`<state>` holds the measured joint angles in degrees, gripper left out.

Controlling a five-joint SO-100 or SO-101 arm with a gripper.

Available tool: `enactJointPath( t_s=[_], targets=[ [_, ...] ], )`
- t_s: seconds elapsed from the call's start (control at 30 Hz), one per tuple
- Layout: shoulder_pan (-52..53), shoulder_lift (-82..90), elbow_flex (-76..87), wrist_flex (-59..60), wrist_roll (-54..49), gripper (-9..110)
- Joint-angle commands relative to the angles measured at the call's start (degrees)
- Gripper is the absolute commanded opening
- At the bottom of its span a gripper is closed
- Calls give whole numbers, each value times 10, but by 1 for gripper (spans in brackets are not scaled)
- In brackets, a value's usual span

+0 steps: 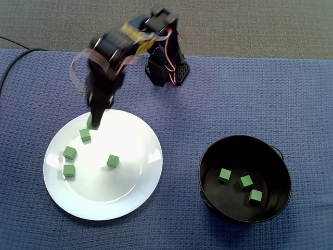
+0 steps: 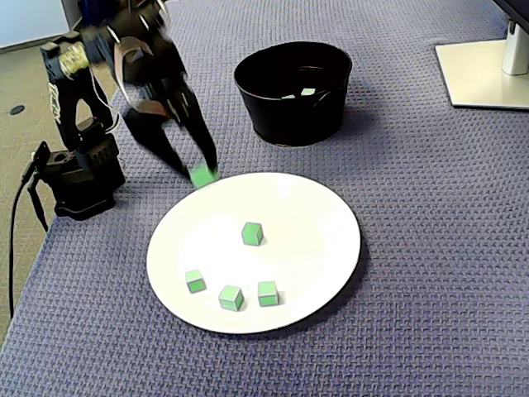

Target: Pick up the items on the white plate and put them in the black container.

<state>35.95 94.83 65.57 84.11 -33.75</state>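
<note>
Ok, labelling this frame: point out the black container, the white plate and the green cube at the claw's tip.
black container (image 2: 289, 116): a fixed view, front outer wall.
white plate (image 1: 130, 182): a fixed view, bare lower-right surface.
green cube (image 2: 202, 175): a fixed view, its blurred face.

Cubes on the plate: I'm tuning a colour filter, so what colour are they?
Green. The cubes show best against the white plate in a fixed view.

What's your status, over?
Fingers shut on one green cube at plate rim. Four cubes left on plate, three in black container. Nothing in the way.
</note>
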Motion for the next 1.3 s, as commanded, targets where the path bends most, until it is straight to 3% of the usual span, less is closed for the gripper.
enactJointPath(
  t_s=[0.0, 0.2, 0.3, 0.43, 0.73, 1.0, 1.27],
  targets=[
    [-71, 193, -22, -83, 33, 0],
    [-323, 311, 11, -250, 0, 0],
    [-450, 308, 30, -274, -23, 0],
    [-538, 249, 119, -309, -8, 0],
    [-595, 19, 258, -409, 122, 0],
    [-621, -65, 319, -478, 111, 0],
    [-605, -17, 287, -387, 97, 38]
  ],
)
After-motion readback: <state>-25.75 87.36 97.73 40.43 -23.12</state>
